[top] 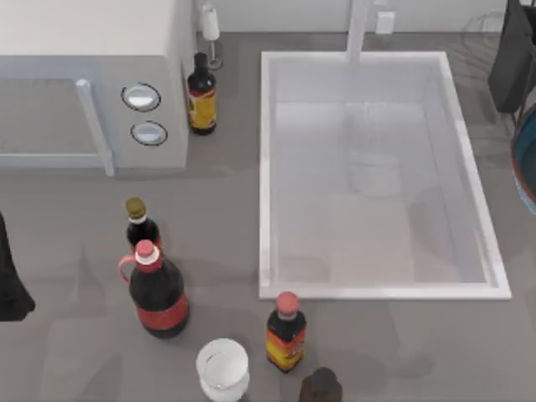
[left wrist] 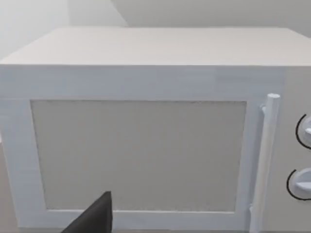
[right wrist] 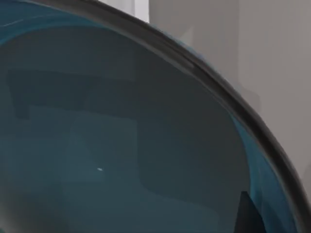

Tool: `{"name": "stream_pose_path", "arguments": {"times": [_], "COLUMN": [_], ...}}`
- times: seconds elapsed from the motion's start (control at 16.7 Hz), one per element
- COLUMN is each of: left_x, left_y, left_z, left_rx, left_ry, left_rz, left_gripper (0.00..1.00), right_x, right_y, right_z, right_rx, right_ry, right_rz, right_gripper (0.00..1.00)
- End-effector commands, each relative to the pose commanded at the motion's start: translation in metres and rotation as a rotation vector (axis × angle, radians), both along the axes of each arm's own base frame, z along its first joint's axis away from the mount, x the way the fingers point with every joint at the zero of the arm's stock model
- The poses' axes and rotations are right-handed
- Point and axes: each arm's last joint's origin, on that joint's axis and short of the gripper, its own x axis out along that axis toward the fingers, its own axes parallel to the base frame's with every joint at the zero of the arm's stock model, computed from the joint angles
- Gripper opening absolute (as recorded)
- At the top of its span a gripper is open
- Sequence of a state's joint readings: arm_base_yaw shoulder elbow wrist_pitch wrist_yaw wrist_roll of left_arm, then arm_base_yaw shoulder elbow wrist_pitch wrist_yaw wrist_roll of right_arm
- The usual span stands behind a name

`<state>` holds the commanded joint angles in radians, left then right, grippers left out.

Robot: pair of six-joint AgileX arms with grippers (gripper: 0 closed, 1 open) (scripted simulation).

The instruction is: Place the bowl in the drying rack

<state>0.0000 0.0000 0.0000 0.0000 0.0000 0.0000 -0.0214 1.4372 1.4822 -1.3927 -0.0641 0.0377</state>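
Teal glaze of the bowl lies closest of all, right against the right wrist camera, its dark rim curving across the view. From above, an edge of the bowl shows at the worktop's far right, beyond the white sink, just below the dark part of the drying rack. I judge it carried by my right arm, though whether the right gripper is pinching it I cannot tell. Thin wires of the drying rack show at the top right corner. So the lift looks done (setting the bowl into the rack is still left). My left arm sits parked at the left edge, facing the microwave.
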Motion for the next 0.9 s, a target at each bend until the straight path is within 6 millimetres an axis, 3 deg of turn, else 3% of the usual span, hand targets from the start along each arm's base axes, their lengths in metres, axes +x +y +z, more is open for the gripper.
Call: {"name": "stream_pose_path", "arguments": {"times": [0.48, 0.72, 0.9], "left_x": [0.000, 0.000, 0.000], "left_y": [0.000, 0.000, 0.000], "left_z": [0.000, 0.000, 0.000], "left_rx": [0.000, 0.000, 0.000], "left_ry": [0.000, 0.000, 0.000], "left_rz": [0.000, 0.000, 0.000], "left_gripper": [1.00, 1.00, 1.00], "right_x": [-0.007, -0.032, -0.057], "right_y": [-0.067, -0.096, -0.105], "right_z": [0.028, 0.053, 0.071], "right_rx": [0.114, 0.050, -0.030], "right_ry": [-0.652, -1.031, -1.235], "right_rz": [-0.135, -0.111, -0.062], "right_gripper": [0.00, 0.00, 0.00]}}
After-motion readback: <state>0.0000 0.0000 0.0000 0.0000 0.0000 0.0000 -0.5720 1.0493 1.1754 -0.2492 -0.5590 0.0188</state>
